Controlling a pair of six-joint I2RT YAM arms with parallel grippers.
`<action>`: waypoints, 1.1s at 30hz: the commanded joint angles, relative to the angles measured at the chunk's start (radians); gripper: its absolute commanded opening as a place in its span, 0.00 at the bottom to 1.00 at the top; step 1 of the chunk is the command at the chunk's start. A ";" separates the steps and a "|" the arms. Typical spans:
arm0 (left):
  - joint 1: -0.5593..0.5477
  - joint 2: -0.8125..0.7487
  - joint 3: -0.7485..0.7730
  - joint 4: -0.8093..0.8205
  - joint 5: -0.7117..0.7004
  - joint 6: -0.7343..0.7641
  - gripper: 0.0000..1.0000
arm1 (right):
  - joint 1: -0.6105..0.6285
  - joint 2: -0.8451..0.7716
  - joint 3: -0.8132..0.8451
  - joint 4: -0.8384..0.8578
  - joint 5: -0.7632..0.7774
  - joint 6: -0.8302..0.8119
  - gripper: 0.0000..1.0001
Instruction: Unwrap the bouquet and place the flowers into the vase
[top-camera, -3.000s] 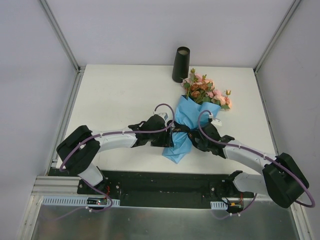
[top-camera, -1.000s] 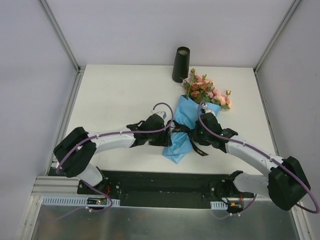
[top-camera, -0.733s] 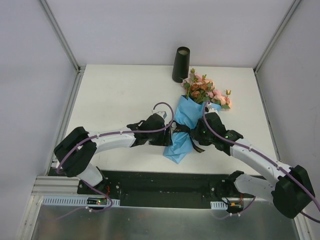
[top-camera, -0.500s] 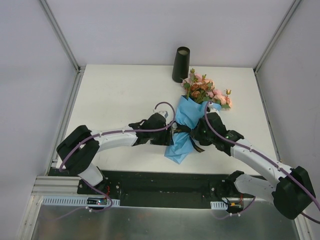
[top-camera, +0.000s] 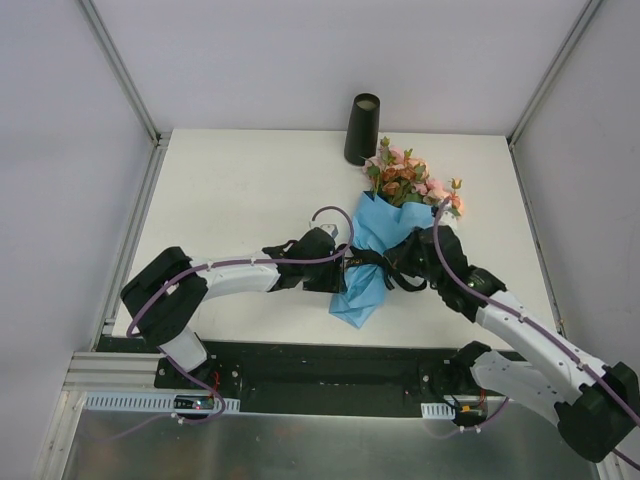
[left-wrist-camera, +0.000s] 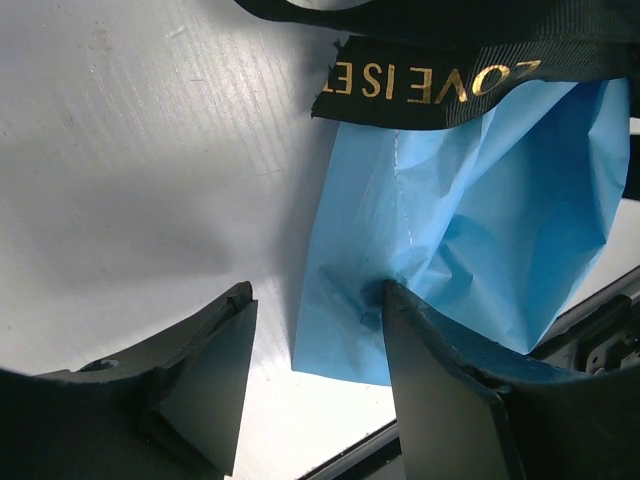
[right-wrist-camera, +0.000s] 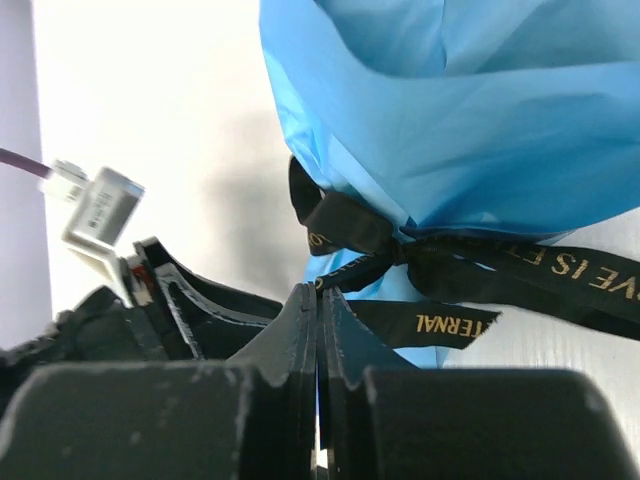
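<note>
The bouquet (top-camera: 385, 240) is held by a strand of its black ribbon (right-wrist-camera: 520, 262), pinched in the closed right gripper (right-wrist-camera: 318, 290). The left gripper (left-wrist-camera: 315, 300) is spread, one finger touching the blue paper (left-wrist-camera: 480, 220) tail. The bunch is laid on the table (top-camera: 240, 190), flowers (top-camera: 410, 180) just beside the vase (top-camera: 362, 128). Untying is judged in hand; next, the knot must be pulled loose.

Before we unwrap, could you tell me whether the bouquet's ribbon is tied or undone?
Tied: the black ribbon is knotted around the gathered blue paper.
</note>
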 joint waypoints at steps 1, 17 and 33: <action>-0.011 0.011 0.014 0.000 -0.040 -0.015 0.55 | -0.004 -0.093 0.082 0.040 0.120 0.046 0.00; -0.022 0.028 0.003 -0.022 -0.060 -0.042 0.54 | -0.004 -0.136 0.411 0.063 0.364 -0.102 0.00; -0.027 0.019 -0.020 -0.035 -0.111 -0.067 0.54 | -0.007 -0.087 0.646 0.125 0.678 -0.448 0.00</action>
